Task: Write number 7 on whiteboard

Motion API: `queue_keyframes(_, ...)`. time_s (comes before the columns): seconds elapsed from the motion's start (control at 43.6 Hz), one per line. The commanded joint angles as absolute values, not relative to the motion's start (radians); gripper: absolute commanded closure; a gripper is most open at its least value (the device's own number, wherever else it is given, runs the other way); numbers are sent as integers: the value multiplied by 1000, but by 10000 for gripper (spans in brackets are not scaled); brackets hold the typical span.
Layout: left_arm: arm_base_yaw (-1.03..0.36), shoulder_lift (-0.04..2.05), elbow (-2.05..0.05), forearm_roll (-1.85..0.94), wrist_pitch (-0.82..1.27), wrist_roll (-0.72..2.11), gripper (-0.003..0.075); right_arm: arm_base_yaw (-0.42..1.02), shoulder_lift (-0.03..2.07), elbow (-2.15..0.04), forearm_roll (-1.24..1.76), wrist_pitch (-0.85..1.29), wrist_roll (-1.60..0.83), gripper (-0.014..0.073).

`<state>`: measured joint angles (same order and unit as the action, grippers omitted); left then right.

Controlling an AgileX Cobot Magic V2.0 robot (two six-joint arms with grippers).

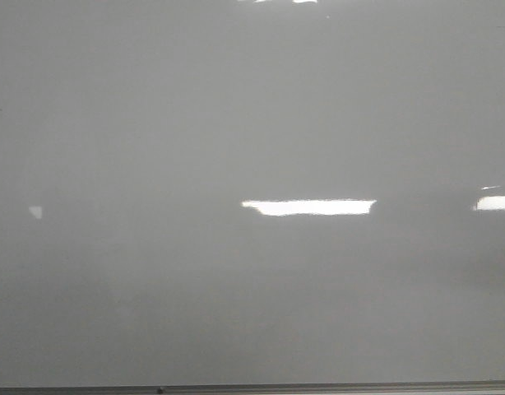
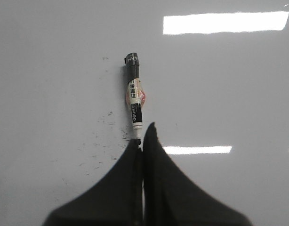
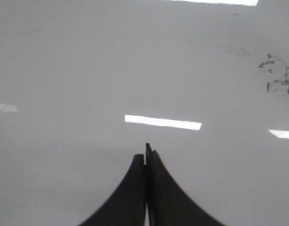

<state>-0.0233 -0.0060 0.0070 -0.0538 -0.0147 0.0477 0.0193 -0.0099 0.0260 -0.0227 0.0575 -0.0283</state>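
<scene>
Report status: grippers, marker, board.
Left gripper shut, marker not in it. Right gripper shut, empty. Whiteboard blank, no 7 yet. Nothing in the way.

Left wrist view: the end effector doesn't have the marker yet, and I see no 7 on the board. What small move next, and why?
Probably open the left end effector and ease it forward to grasp the black-and-white marker pen on the glossy pale grey whiteboard. The front view shows no stroke, only glare, and the pen is not yet gripped, cap off seemingly.
</scene>
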Motion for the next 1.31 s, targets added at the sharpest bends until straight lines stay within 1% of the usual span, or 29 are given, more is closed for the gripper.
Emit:
queue_keyframes(0.0,-27,-19,20,-62,-92,38,741,14,-29,19,-18,-26,-28,662)
queue_keyframes(1.033,-27,-19,20,-62,-113,38,741,14,-29,18,-18,-28,-28,662)
queue_keyframes(1.17,-27,-19,4,-66,-174,36,741,14,-29,-17,-17,-17,-28,662)
queue_keyframes(1.285,-27,-17,-78,-99,-114,30,741,14,-29,-97,-17,40,-28,662)
